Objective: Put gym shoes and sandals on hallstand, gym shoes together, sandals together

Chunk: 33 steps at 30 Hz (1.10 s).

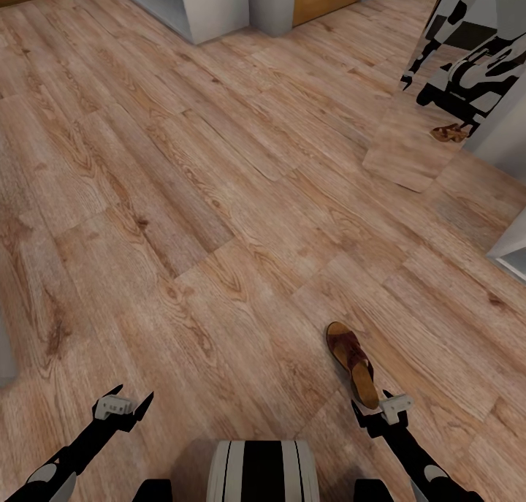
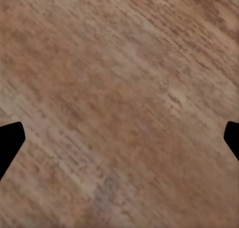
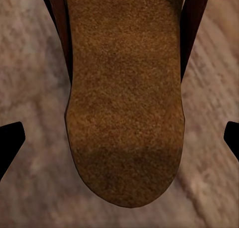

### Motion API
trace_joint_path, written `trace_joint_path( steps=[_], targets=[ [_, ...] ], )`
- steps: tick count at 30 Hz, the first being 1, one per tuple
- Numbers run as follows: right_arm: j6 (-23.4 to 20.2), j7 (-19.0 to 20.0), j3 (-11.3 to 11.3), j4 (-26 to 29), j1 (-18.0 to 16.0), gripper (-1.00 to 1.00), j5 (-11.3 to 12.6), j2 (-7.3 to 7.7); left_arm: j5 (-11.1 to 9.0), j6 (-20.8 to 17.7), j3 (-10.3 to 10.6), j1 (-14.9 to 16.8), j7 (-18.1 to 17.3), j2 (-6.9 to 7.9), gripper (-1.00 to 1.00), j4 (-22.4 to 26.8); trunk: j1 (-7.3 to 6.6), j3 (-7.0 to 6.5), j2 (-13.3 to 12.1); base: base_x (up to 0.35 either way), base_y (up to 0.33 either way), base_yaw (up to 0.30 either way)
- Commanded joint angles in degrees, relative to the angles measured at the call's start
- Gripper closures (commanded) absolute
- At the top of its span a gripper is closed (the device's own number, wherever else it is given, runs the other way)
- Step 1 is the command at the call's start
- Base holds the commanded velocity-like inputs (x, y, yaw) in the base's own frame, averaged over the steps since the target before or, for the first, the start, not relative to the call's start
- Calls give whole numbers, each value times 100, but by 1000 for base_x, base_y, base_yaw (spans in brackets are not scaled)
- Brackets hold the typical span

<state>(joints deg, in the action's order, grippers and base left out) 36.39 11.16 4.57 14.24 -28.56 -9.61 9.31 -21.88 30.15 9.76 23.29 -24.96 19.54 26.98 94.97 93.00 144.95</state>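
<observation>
1. A sandal [image 1: 353, 364] is lying on the floor [image 1: 219, 195], its long axis running away from the robot.
2. The right hand [image 1: 376, 414] is hovering spread over its heel, nearer than the left hand [image 1: 124, 407], which is released and empty.

Left arm: we hold it low at lower left, left gripper [image 1: 124, 408] spread wide.
Right arm: ours at lower right, right gripper [image 1: 380, 412] likewise parted.

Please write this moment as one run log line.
right gripper: open, above sandal heel | left gripper: open, empty | sandal on floor
</observation>
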Motion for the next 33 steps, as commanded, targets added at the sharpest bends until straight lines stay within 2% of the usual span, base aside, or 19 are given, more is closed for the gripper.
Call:
trace_joint_path(
  steps=[1, 12, 13, 33],
  targets=[
    [0, 0, 0, 0, 0, -100, 1, 0, 0, 0, 0, 0, 0, 1, -100, 0, 0, 0, 0, 0, 0, 0],
    [0, -1, 0, -1, 0, -100, 0, 1, 0, 0, -2, 0, 0, 4, -100, 0, 0, 0, 0, 0, 0, 0],
    [0, -3, 0, -1, 0, 100, 1, 1, 0, 0, -1, 0, 0, 5, -100, 0, 0, 0, 0, 0, 0, 0],
    [0, -9, 0, 0, 0, 100, 2, 1, 0, 0, -9, 0, 0, 6, -100, 0, 0, 0, 0, 0, 0, 0]
  ],
)
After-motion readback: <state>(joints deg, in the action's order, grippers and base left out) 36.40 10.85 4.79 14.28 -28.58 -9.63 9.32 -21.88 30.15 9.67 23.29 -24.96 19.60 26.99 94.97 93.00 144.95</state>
